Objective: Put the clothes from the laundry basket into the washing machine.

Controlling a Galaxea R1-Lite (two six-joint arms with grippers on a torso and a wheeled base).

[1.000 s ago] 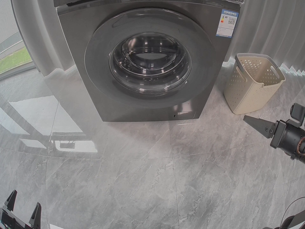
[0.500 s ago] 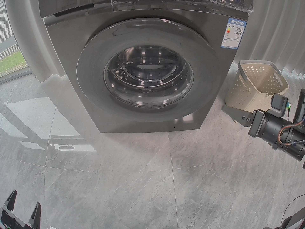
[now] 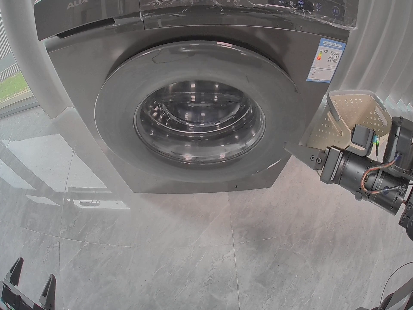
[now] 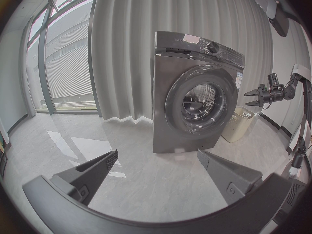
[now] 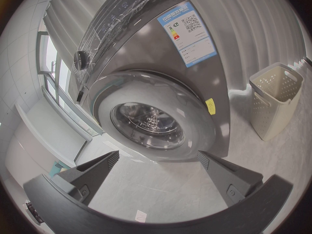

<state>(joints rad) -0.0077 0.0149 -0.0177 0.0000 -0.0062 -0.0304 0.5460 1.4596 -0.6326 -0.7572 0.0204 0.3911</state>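
My right tool, released and spread, hangs between the shut washing machine door and the laundry basket, which stands on the floor just to its right. My left tool, also spread, sits well apart.

Soft daylight comes through the windows at the robot's left and lies in bright patches on the glossy floor. Small glints dot the door glass of the washing machine, and a faint shadow sits beneath it. Both wrist views bow strongly towards dark, rounded edges.
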